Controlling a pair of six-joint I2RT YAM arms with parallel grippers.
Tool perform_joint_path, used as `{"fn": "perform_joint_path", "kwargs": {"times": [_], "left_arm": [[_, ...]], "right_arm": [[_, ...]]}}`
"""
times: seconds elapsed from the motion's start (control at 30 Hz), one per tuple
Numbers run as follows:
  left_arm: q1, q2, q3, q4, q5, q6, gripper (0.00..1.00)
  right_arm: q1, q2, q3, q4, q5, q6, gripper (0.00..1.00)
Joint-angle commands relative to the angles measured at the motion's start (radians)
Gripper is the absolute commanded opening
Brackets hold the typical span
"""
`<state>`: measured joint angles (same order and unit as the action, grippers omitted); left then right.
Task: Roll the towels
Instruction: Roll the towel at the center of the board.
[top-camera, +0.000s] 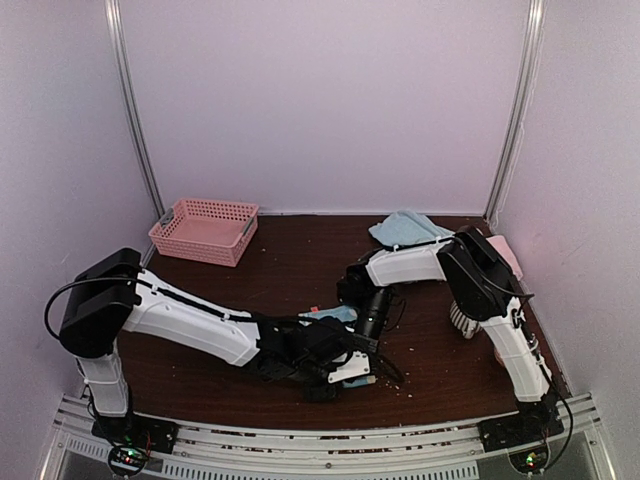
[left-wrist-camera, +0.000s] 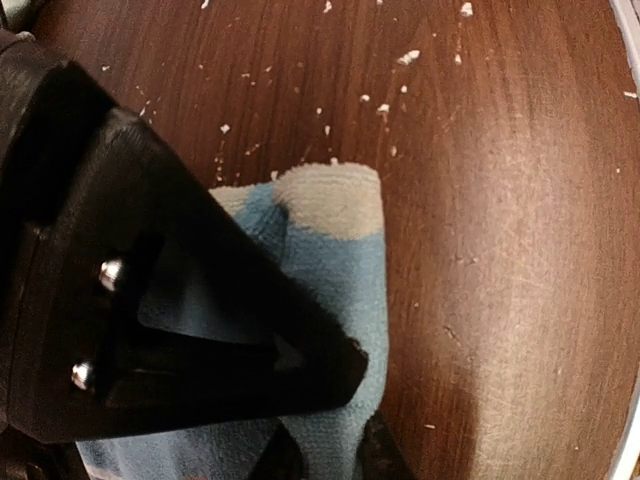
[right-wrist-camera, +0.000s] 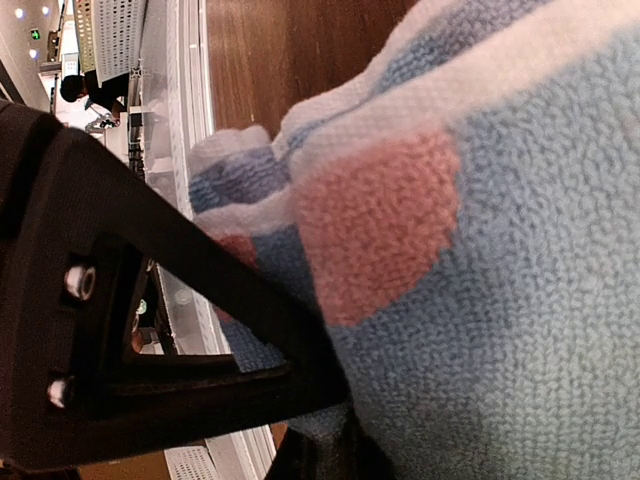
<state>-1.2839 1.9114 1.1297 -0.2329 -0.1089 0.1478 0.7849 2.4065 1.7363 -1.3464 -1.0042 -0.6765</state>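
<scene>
Light blue towel (right-wrist-camera: 520, 330), pink-orange spots

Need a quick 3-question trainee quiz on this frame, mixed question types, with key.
1. True or false: the left gripper and the right gripper are both at the spotted towel.
2. Where on the table does the basket stand? A back left; B back right; C front centre.
3. Fill in: the spots on the spotted towel are ____ in colour.

Key: 1 true; 2 A; 3 pink.
</scene>
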Motion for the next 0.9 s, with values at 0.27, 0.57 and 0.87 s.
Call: {"fn": "perform_joint_path", "kwargs": {"times": [0.27,0.57,0.87], "left_arm": [[0.022,-0.015,-0.007,0.043,0.139,-0.036,0.00],[0.180,0.029,-0.047,0.101,0.603,-0.217,0.00],[0.312,0.203,0.042,0.123,0.996,-0.406,0.00]], "right_arm": [[-0.082,-0.219,0.027,-0.011,0.151,-0.060,0.26],[-0.269,-0.575,0.021,0.162,0.111,0.142,0.26],[-0.265,-0.903,-0.168,0.252,0.027,0.026,0.32]]}}
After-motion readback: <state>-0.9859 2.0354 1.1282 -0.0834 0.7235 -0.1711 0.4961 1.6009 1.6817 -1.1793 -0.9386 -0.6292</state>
